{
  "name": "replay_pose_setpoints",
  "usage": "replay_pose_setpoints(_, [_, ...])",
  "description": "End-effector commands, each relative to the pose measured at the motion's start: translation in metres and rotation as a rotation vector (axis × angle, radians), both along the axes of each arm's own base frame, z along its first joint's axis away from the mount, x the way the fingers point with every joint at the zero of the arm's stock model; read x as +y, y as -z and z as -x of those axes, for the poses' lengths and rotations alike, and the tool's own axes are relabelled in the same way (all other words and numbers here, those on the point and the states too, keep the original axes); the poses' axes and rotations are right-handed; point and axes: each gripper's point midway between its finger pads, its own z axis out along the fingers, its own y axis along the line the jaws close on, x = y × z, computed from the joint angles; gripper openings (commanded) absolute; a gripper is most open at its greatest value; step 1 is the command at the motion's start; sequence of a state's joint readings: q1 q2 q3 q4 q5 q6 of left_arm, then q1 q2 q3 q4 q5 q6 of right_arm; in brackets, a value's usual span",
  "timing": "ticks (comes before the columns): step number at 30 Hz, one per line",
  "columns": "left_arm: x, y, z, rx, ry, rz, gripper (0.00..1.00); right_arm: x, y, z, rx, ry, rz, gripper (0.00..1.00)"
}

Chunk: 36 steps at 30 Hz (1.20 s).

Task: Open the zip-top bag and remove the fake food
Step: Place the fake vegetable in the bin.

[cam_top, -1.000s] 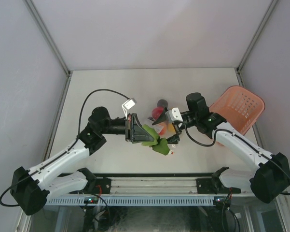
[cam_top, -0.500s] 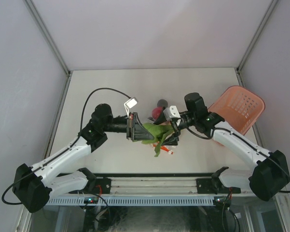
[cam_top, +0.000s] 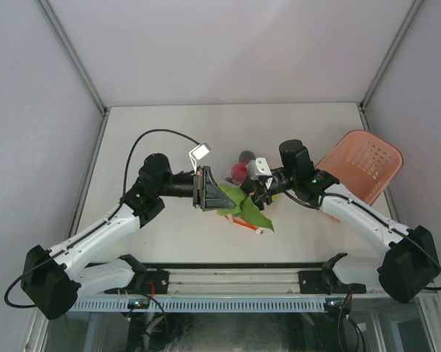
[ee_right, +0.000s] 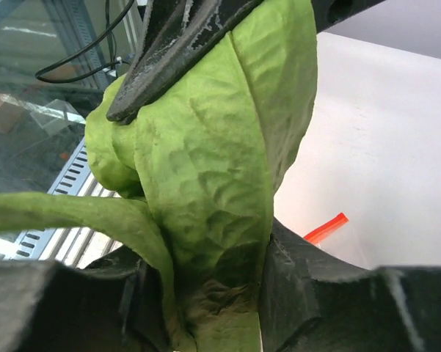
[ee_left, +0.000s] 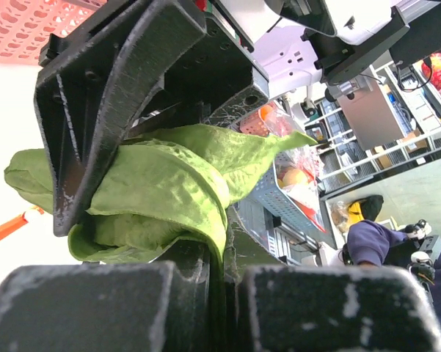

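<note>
My left gripper's jaws [ee_left: 231,265] are shut on the green leafy vegetable. The zip-top bag's red-orange zipper strip [cam_top: 243,224] lies on the table, also visible in both wrist views [ee_left: 4,229] [ee_right: 326,227]. The fake food's long green leafy vegetable [cam_top: 254,213] [ee_left: 161,183] [ee_right: 213,147] sticks out between the two grippers. My right gripper [cam_top: 254,201] [ee_right: 219,287] is shut on the leaf's stem end, directly facing the left fingers [ee_right: 177,44]. A red fruit [cam_top: 238,171] and a dark ball [cam_top: 246,155] lie on the table behind.
A pink lattice basket [cam_top: 363,163] [ee_left: 26,22] sits at the right, beside the right forearm. A cable loops above the left arm [cam_top: 143,147]. Grey walls close the table at the back and both sides.
My right gripper has closed on the leafy vegetable. The leaf has swung to the right and now trails below the right gripper. The left gripper has shifted slightly, still shut.
</note>
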State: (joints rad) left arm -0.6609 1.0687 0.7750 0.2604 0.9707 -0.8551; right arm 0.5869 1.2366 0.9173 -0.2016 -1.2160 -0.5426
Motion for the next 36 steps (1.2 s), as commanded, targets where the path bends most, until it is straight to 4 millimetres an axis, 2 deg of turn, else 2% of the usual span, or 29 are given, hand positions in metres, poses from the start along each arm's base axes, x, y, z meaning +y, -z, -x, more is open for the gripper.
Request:
replay_pose_setpoints(1, [0.002,-0.048,0.0,-0.111,0.015,0.101,0.06,0.003,-0.015,0.001,-0.023,-0.019,-0.038,0.3])
replay_pose_setpoints(4, [0.005,-0.052,-0.002,-0.12,-0.004,0.105,0.24,0.0,-0.02,0.001,-0.016,-0.022,-0.05,0.17])
replay_pose_setpoints(8, [0.016,-0.052,-0.01,-0.175,-0.088,0.054,0.56,-0.005,-0.026,-0.001,-0.006,-0.018,-0.066,0.02])
replay_pose_setpoints(11, [0.031,-0.051,-0.02,-0.259,-0.184,-0.002,0.72,-0.009,-0.032,-0.004,-0.007,-0.002,-0.071,0.0])
replay_pose_setpoints(19, [0.075,-0.052,-0.041,-0.444,-0.401,-0.082,0.83,-0.027,-0.053,-0.022,0.035,0.097,-0.075,0.0])
replay_pose_setpoints(24, [0.103,-0.039,-0.065,-0.549,-0.571,-0.184,1.0,-0.04,-0.063,-0.038,0.052,0.189,-0.067,0.0])
replay_pose_setpoints(29, [0.125,-0.014,-0.081,-0.608,-0.686,-0.301,1.0,-0.06,-0.076,-0.057,0.049,0.308,-0.068,0.0])
replay_pose_setpoints(36, [0.151,0.031,-0.097,-0.68,-0.767,-0.479,1.0,-0.104,-0.094,-0.087,0.013,0.518,-0.086,0.0])
